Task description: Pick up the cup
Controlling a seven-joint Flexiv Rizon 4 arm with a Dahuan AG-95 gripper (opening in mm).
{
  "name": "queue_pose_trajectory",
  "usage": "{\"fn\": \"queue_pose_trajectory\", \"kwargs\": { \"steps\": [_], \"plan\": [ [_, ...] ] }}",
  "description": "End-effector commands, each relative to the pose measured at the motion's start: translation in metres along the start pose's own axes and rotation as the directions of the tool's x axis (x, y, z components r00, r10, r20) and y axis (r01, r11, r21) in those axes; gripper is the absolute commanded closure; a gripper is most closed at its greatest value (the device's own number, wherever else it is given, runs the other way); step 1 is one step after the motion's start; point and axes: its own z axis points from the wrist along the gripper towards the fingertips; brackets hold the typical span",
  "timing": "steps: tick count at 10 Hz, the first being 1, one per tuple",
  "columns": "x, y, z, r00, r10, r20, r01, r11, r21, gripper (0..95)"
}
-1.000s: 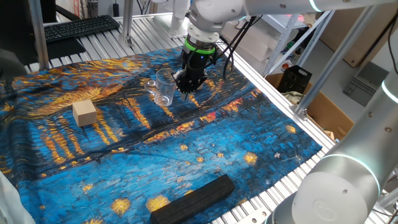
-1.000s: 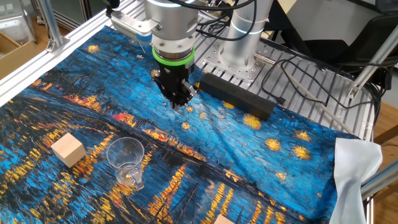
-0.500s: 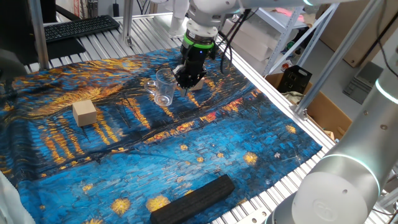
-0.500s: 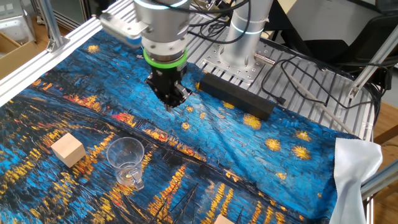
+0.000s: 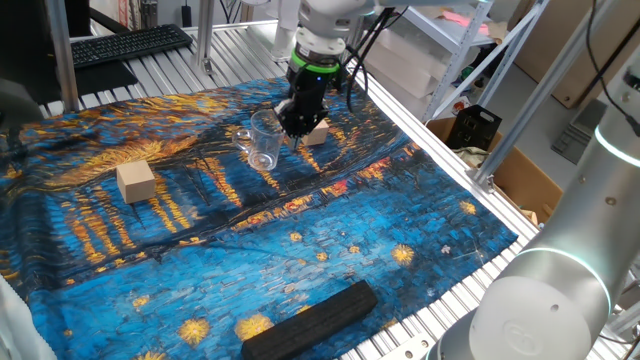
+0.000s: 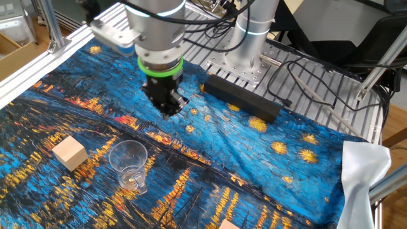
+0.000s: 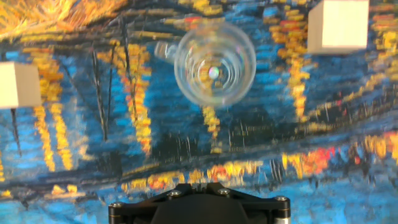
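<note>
The cup [image 5: 263, 141] is a small clear mug that stands upright on the painted cloth, with its handle [image 6: 135, 182] at its side. In the hand view I look down into the cup [image 7: 214, 63] above centre. My gripper [image 6: 166, 113] hangs above the cloth, apart from the cup and empty. In the first fixed view the gripper [image 5: 296, 128] is just right of the cup. Its fingers taper together to a point, so it looks shut. Of the gripper, the hand view shows only the black base [image 7: 199, 205].
One tan wooden cube [image 5: 135, 182] lies left of the cup and another [image 5: 316, 133] just behind the gripper; both show in the hand view [image 7: 339, 25] [image 7: 15, 85]. A black bar [image 5: 312, 317] lies near the cloth's front edge. A metal frame surrounds the table.
The gripper has moved across the cloth toward the cup, leftward in the second fixed view. The cup and the cubes have not moved.
</note>
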Motion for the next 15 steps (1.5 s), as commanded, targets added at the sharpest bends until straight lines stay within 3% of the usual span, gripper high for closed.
{"fn": "queue_pose_trajectory", "kwargs": {
  "steps": [1, 3, 4, 6, 7, 8, 11, 15],
  "plan": [
    [-0.010, -0.001, 0.001, 1.000, -0.003, -0.003, 0.003, 1.000, 0.001, 95.0],
    [-0.024, -0.006, 0.003, 1.000, -0.002, -0.004, 0.002, 1.000, 0.002, 95.0],
    [-0.028, -0.007, 0.004, 1.000, -0.001, -0.004, 0.001, 1.000, 0.002, 76.0],
    [-0.041, -0.011, 0.009, 1.000, -0.003, -0.005, 0.003, 1.000, 0.000, 76.0],
    [-0.051, -0.014, 0.014, 1.000, -0.002, -0.001, 0.002, 1.000, 0.002, 57.0],
    [-0.054, -0.015, 0.015, 1.000, 0.000, 0.000, 0.000, 1.000, 0.004, 57.0],
    [-0.054, -0.015, 0.018, 0.999, 0.045, 0.005, -0.045, 0.999, 0.024, 0.0],
    [-0.055, -0.014, 0.020, 0.999, 0.036, 0.004, -0.036, 0.999, 0.038, 0.0]
  ]
}}
